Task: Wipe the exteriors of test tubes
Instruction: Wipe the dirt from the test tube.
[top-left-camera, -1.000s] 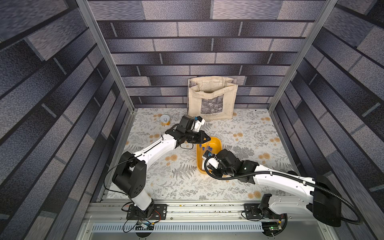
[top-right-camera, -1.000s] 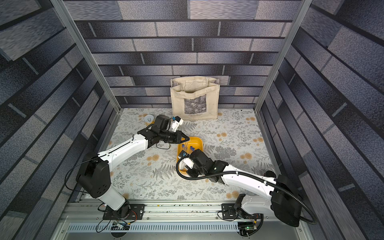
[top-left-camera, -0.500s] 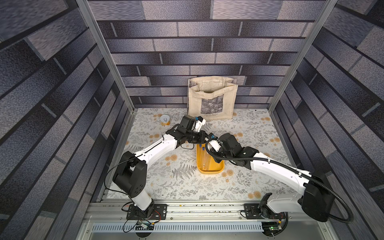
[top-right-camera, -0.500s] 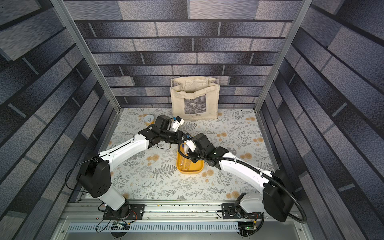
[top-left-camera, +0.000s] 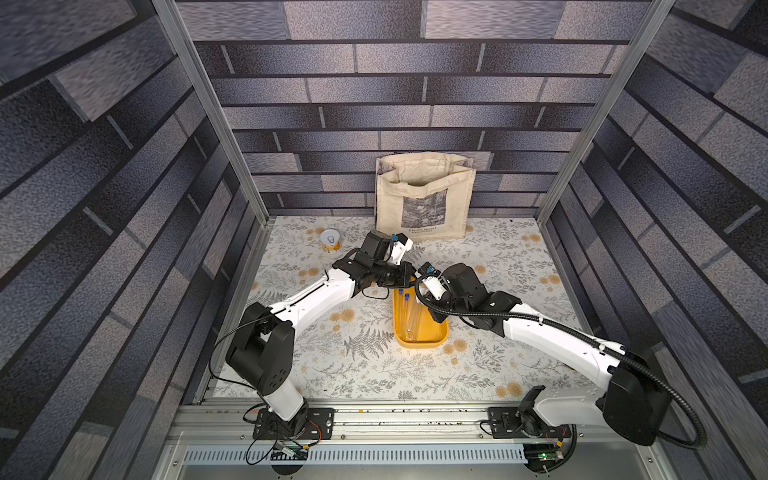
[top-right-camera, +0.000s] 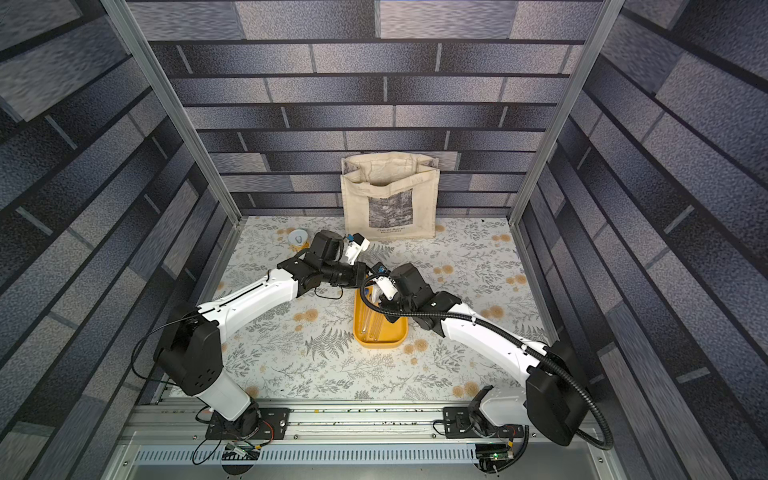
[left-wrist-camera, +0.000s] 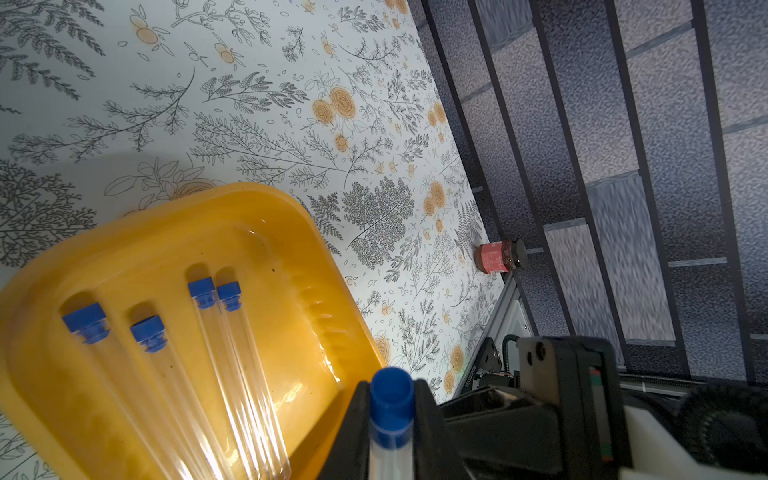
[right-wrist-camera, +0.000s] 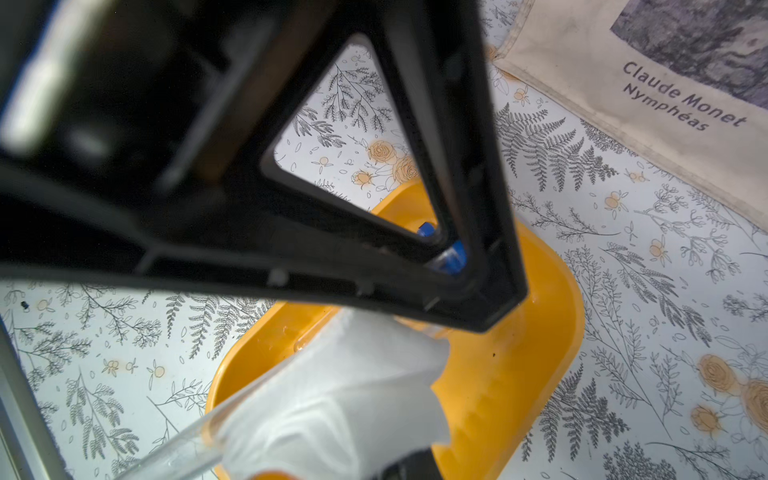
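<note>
Thin clear test tube with blue cap (left-wrist-camera: 390, 453): held in the air, left tool (left-wrist-camera: 390, 401) clamped on it at the cap end. Change: right tool (right-wrist-camera: 338, 471) has swung up from the tray's near end to meet it, closed on a small white folded cloth (right-wrist-camera: 340, 395) wrapped round the glass (wipe stroke probably starting). Below both tools: yellow plastic tray (left-wrist-camera: 291, 208) holding four more capped tubes (left-wrist-camera: 232, 374), lying flat, on the flower-print table (left-wrist-camera: 249, 104).
</note>
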